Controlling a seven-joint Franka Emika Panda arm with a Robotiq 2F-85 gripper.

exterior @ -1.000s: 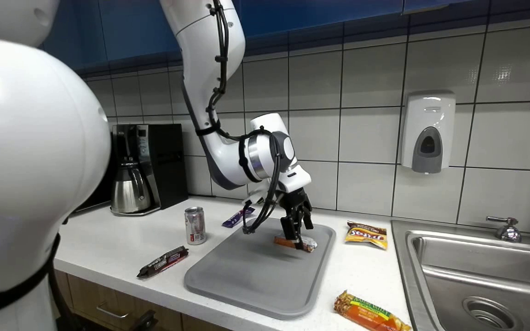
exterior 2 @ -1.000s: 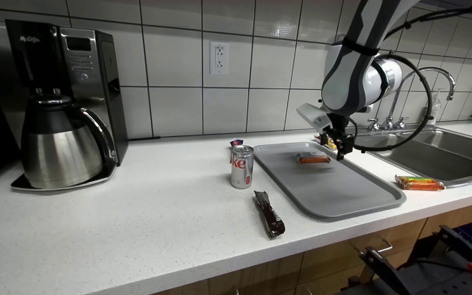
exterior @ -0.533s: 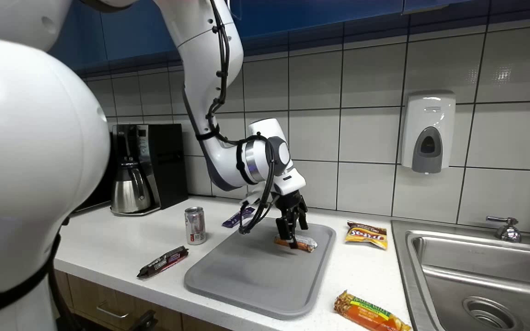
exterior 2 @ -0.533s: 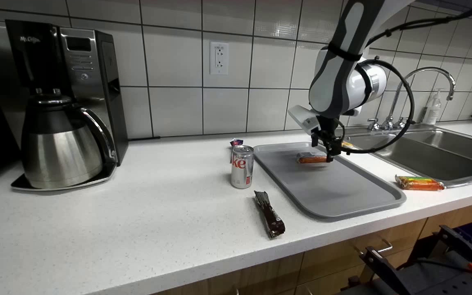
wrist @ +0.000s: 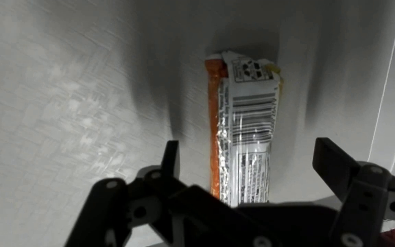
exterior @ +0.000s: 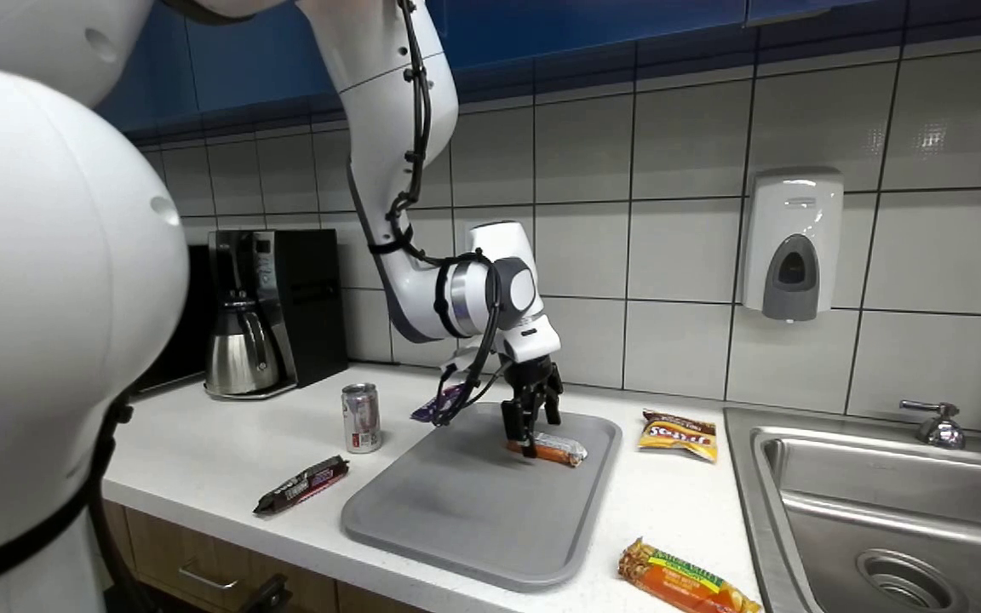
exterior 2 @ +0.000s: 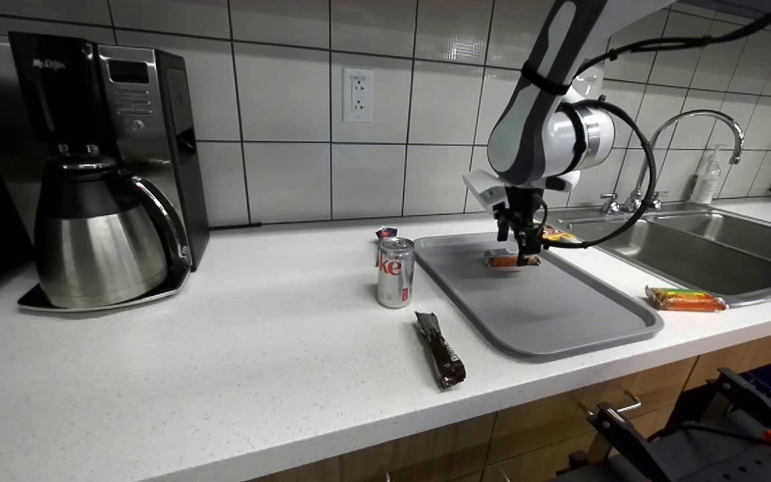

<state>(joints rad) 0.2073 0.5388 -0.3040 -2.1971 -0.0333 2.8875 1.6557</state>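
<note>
My gripper point(wrist: 247, 149) is open over a wrapped bar point(wrist: 250, 120) in the wrist view. The bar has a white back with a barcode and an orange side, and it lies lengthwise between the spread fingers point(wrist: 333, 161), touching neither as far as I see. Its near end is hidden behind the gripper body. In both exterior views this bar rests near the back of a grey tray point(exterior: 465, 519), with the black gripper point(exterior 2: 514, 249) pointing down just above it. One finger partly covers the bar there. Nothing is held.
Left of the tray stand a silver can point(exterior: 361, 417), a dark wrapped bar point(exterior: 301, 486) and a purple wrapper point(exterior: 435, 407). To its right lie a yellow packet point(exterior: 678, 436) and an orange granola bar point(exterior: 686, 581), beside the sink point(exterior: 742, 477). A coffee maker point(exterior 2: 138, 120) stands further off.
The gripper has shifted left in both exterior views, and the wrist now stands more upright above the bar. Its jaws have stayed open. The bar, tray and other items lie where they were.
</note>
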